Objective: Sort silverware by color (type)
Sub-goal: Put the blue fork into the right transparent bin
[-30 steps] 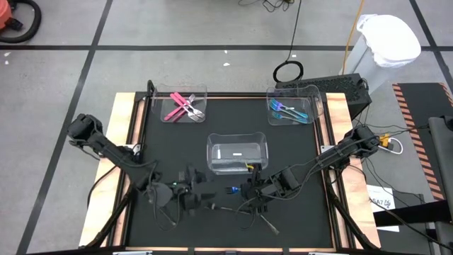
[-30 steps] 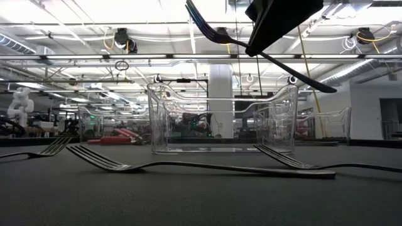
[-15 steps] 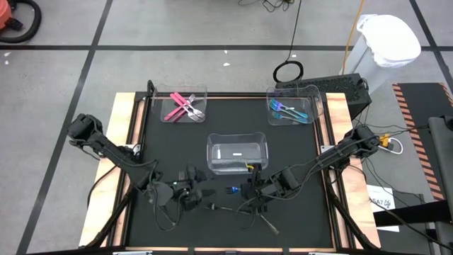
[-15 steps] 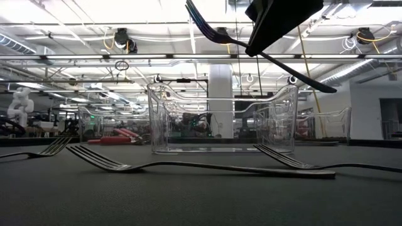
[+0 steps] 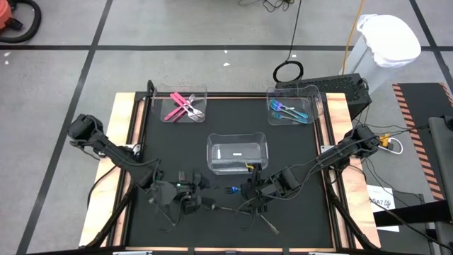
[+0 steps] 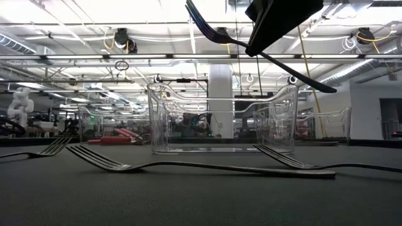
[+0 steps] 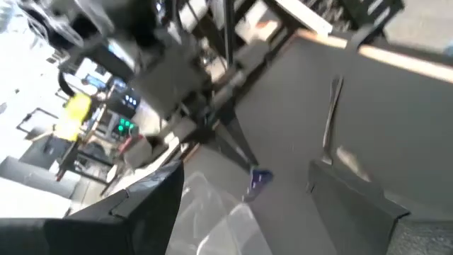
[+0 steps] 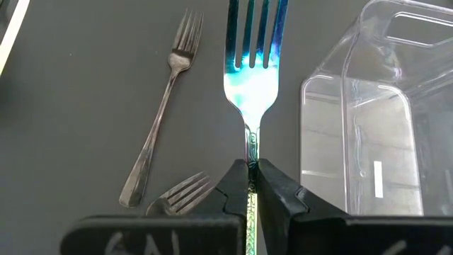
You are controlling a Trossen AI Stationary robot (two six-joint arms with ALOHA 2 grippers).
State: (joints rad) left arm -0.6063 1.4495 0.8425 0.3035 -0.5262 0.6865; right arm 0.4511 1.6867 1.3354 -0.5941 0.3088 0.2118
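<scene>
High view, looking straight down: black table (image 5: 226, 120) w/ pale wood edges, on a grey tiled floor crossed by dark lines. A paper sheet by the table's right side has print too small to read in full.

Three clear bins on the table. Far-left bin (image 5: 184, 106) holds pink-handled forks (image 5: 178, 108). Far-right bin (image 5: 291, 108) holds blue-teal pieces (image 5: 284, 110). Centre bin (image 5: 238, 154) looks to hold only a pale strip; contents hard to make out.

Right gripper (image 8: 252, 185) sits near the table's front, just in front of the centre bin, clamped shut on the neck of an iridescent blue fork (image 8: 251, 67), held up off the table, tines pointing away from the wrist. Two plain grey forks (image 8: 161, 106) lie on the black surface beside it; one is partly hidden behind the gripper.

Left gripper (image 5: 192, 198) is at the front, left of the right one, fingers spread wide, holding nothing. Its wrist view is blurred & tilted; one grey fork (image 7: 329, 120) shows on the table.

Low view: grey forks (image 6: 188, 166) flat in the foreground, centre bin behind, large hall w/ bright ceiling lights beyond. White bagged bin (image 5: 386, 42) and cables on the floor, right side.
</scene>
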